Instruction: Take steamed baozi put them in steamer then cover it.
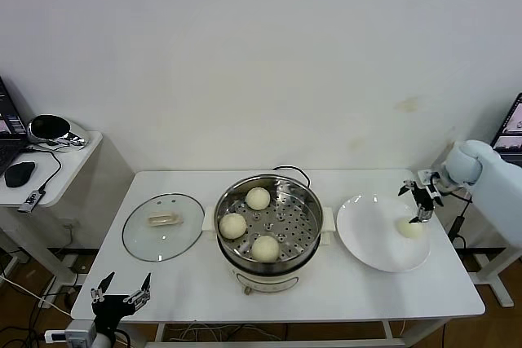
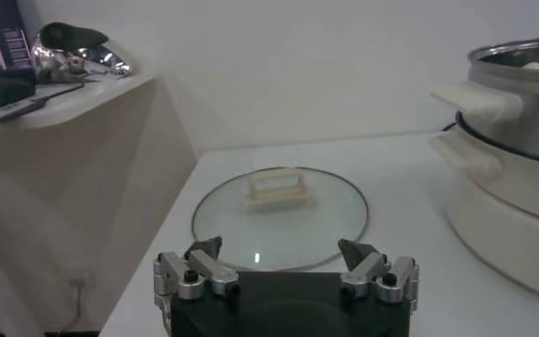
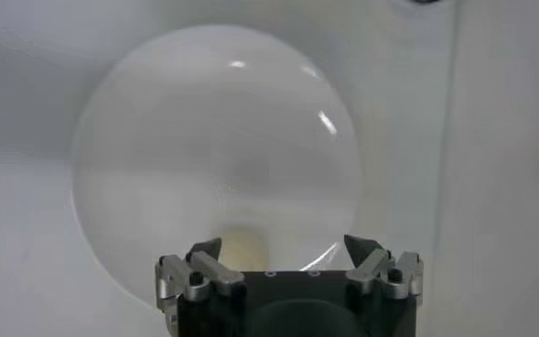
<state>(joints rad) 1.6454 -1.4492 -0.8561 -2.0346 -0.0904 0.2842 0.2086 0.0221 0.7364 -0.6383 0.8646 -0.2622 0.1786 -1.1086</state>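
The right gripper point(image 1: 422, 199) hangs over the far right part of the white plate point(image 1: 367, 234), jaws spread wide and holding nothing, with the last baozi point(image 1: 412, 228) lying on the plate just below and slightly in front of the fingertips, apart from them. In the right wrist view that same bun point(image 3: 243, 249) shows as a pale cream patch at the gripper body's edge, closer to one finger than the other rather than centred in the gap, and partly hidden by the gripper body; the plate point(image 3: 159, 137) fills about a third of that picture. The head view gives what the wrist cameras cannot: three more baozi point(image 1: 258, 198) sit on the perforated tray inside the steamer point(image 1: 302, 244), which stands at the middle of the white table point(image 1: 408, 295), between the plate on the right and the glass lid point(image 1: 163, 226) lying flat on the left. The left gripper point(image 1: 121, 292) waits low at the table's front left corner, jaws also wide apart and empty. Its wrist view looks across the lid point(image 2: 281, 216) and its cream handle point(image 2: 280, 190), and catches the steamer's side point(image 2: 516, 174) with a white handle point(image 2: 470, 101) and the side desk point(image 2: 59, 96) with its clutter, none of which the right wrist view shows.
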